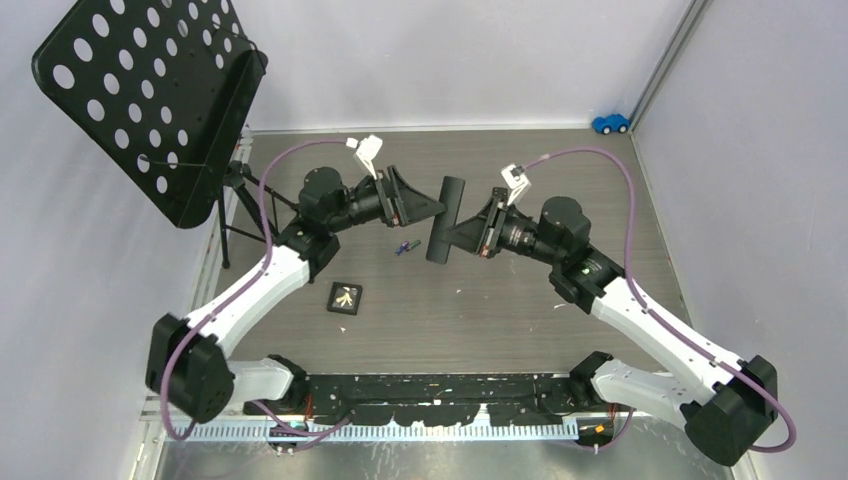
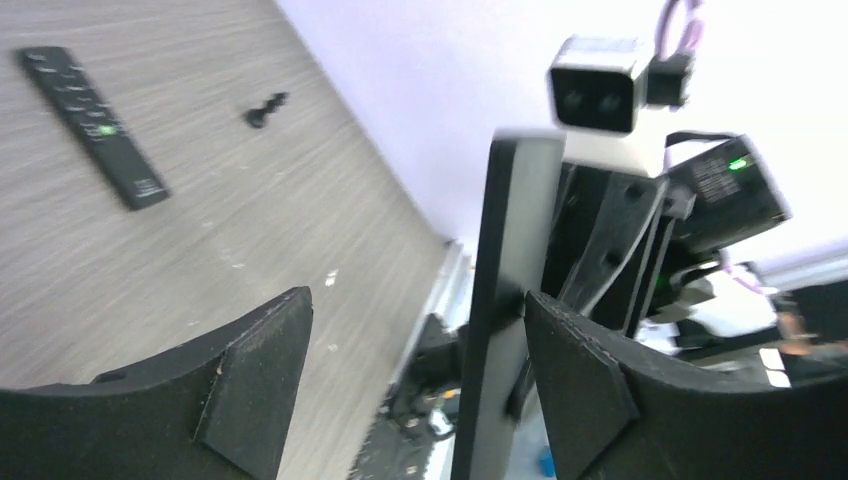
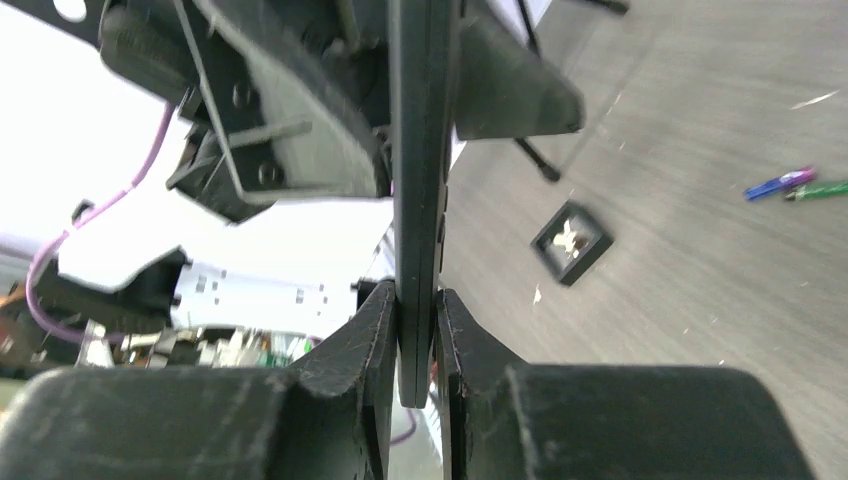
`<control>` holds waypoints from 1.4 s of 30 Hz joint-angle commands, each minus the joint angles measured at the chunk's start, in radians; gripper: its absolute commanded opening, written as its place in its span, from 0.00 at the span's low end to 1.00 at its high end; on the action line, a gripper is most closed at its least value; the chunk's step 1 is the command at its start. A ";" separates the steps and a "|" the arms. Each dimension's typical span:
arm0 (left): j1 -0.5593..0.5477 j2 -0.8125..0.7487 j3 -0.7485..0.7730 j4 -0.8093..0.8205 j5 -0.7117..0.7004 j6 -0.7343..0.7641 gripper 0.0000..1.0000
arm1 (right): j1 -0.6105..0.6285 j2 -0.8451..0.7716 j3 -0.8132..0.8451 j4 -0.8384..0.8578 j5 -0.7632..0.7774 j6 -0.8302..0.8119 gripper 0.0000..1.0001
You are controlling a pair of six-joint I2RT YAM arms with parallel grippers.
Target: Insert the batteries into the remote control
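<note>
Remote control: black slab (image 1: 445, 218) at the centre of the top view, between the two arms.
Long axis: runs top to bottom of the top view, its upper end leaning a little to the right. In both wrist views it stands edge-on, running up the frame.
Right fingers: pressed together on the remote's lower end (image 3: 350, 350), one pad on each flat face, low in the centre of the right wrist view.
Left fingers: spread (image 2: 255, 380). The remote's edge passes between them, just beside the finger on the right of the frame and well apart from the one on the left.
Batteries: tiny cylinders (image 1: 405, 246) lying on the bench just left of the remote's lower end. The right wrist view shows a blue one and a green one end to end at its right edge, well apart from both pairs of fingers.
Bench: grey wood grain (image 1: 520, 310).
Black square open box: small pale things inside, lower left of the batteries.
Second remote: flat on the bench, buttons up (image 2: 95, 125), in the upper left of the left wrist view.
</note>
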 commanded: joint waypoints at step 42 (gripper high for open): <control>0.027 -0.035 -0.092 0.295 -0.190 -0.464 0.00 | 0.134 0.114 -0.197 0.535 0.355 0.319 0.78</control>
